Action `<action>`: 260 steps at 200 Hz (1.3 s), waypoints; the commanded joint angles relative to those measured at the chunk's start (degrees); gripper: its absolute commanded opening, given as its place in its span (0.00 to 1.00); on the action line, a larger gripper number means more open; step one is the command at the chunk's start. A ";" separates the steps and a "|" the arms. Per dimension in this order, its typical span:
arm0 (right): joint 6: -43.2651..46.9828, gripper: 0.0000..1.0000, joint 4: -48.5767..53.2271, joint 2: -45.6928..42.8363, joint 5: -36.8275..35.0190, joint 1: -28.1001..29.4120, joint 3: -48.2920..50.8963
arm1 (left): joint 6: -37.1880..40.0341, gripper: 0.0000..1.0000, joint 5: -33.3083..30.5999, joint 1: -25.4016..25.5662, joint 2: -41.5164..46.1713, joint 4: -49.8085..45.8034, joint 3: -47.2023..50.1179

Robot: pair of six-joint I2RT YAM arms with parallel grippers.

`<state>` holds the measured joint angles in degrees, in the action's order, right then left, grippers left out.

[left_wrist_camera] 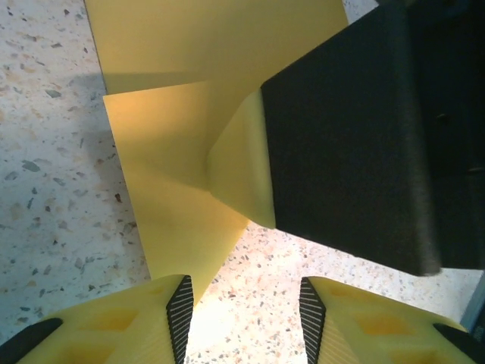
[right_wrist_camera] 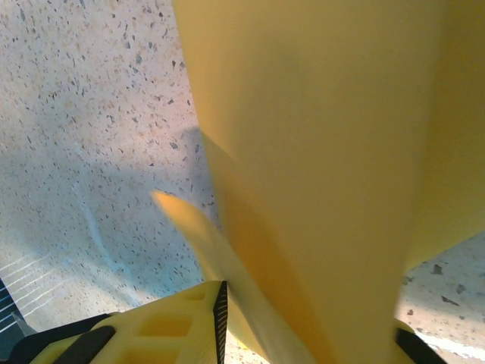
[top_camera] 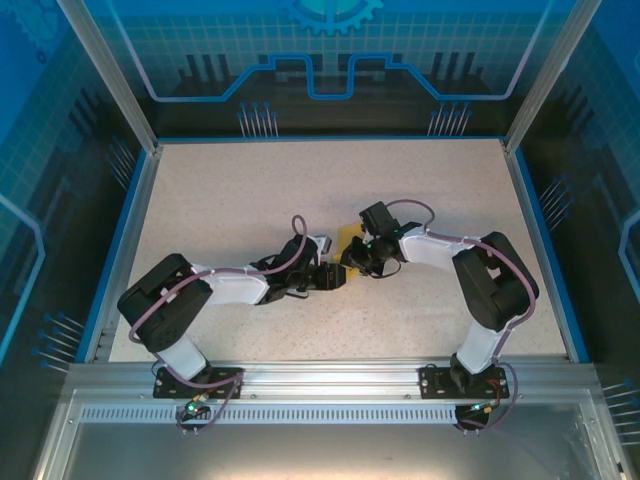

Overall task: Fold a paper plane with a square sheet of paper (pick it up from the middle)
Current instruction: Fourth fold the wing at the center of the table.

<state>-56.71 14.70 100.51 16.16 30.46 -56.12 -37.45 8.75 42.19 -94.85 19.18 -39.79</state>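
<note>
Left jaws are parted with nothing pinched, just bare speckle showing between the yellow fingers (left_wrist_camera: 114, 326). The thin orange-yellow square sheet of paper (left_wrist_camera: 174, 182) is partly folded with a flap lifted. It sits right ahead of those jaws, its lower tip just beside one finger. The sheet also runs between the right jaws, and honestly I can't tell if they're squeezing it. The right arm's black wrist block (left_wrist_camera: 356, 144) butts against the paper from the side. Everything sits on a speckled off-white surface (top_camera: 250, 190) with a blue rim and glowing blue wall panels (top_camera: 330, 60) around it.
</note>
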 commanded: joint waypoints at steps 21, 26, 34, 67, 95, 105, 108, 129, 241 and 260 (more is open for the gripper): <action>0.97 0.27 1.49 -2.49 0.81 -1.17 -0.01 | 2.88 0.42 -2.51 0.93 -1.60 1.30 0.11; 1.02 0.27 1.64 -2.78 0.87 -1.35 0.04 | 2.99 0.42 -2.51 0.93 -1.73 1.38 -0.01; 1.11 0.27 1.71 -3.01 0.88 -1.53 0.24 | 3.21 0.41 -2.51 1.00 -1.87 1.55 -0.26; 1.26 0.27 1.82 -3.36 0.65 -2.07 0.74 | 4.20 0.41 -2.77 1.50 -2.79 2.40 -1.32; 1.62 0.23 1.96 -2.77 0.07 -2.71 0.75 | 4.90 0.41 -4.32 1.58 -3.80 2.42 -2.12; 1.94 0.22 2.01 -2.31 -0.19 -2.94 0.63 | 5.35 0.41 -4.51 1.59 -4.23 2.58 -2.45; 1.99 0.22 2.00 -2.21 -0.26 -2.95 0.59 | 5.42 0.41 -4.52 1.63 -4.33 2.57 -2.54; 2.41 0.19 2.05 -1.30 -0.61 -3.45 0.15 | 6.05 0.41 -4.73 1.67 -5.04 2.66 -3.42; 1.74 0.06 2.70 -1.29 -0.49 -3.89 0.47 | 10.04 0.39 -8.68 3.14 -8.09 0.50 -6.80; 1.06 0.04 2.53 -1.63 -0.14 -4.25 0.78 | 11.31 0.37 -10.29 3.71 -8.53 0.50 -6.94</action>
<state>-54.85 16.05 99.09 15.29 27.53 -56.07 -29.36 1.67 44.88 -102.13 19.90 -44.97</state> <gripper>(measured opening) 0.060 0.378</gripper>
